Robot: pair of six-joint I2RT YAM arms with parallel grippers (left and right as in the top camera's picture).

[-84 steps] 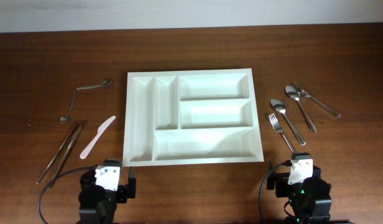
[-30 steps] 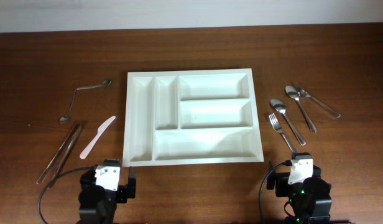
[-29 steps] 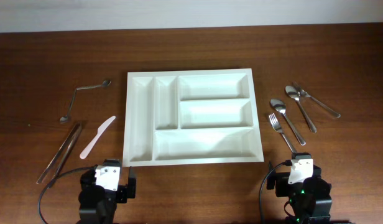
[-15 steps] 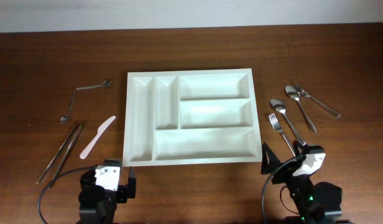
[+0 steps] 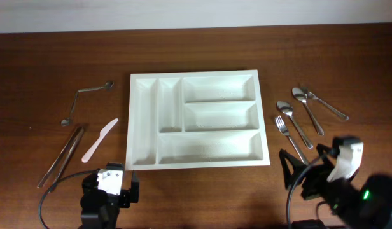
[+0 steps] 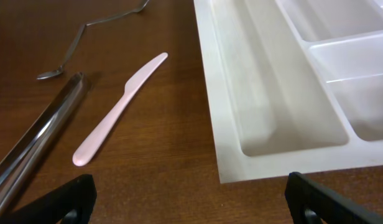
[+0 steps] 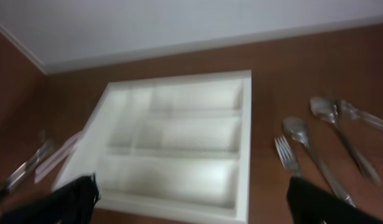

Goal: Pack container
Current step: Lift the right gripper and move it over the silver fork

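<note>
Right tool (image 5: 305, 166) has lifted & swung right; left tool (image 6: 191, 208) hasn't budged. Both w/ jaws apart, empty. Container (image 5: 209, 147) sits mid counter (image 5: 196, 51), every compartment bare; fork (image 5: 282, 123), spoons (image 5: 284, 106), knife (image 5: 100, 138), tongs (image 5: 62, 154) lie outside. Nothing packed yet, all left.

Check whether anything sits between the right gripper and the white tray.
The fork's handle does. The open right gripper hangs off the near right corner of the tray, with the fork's handle between them. The fork lies beside the tray's right edge, apart from it.
</note>
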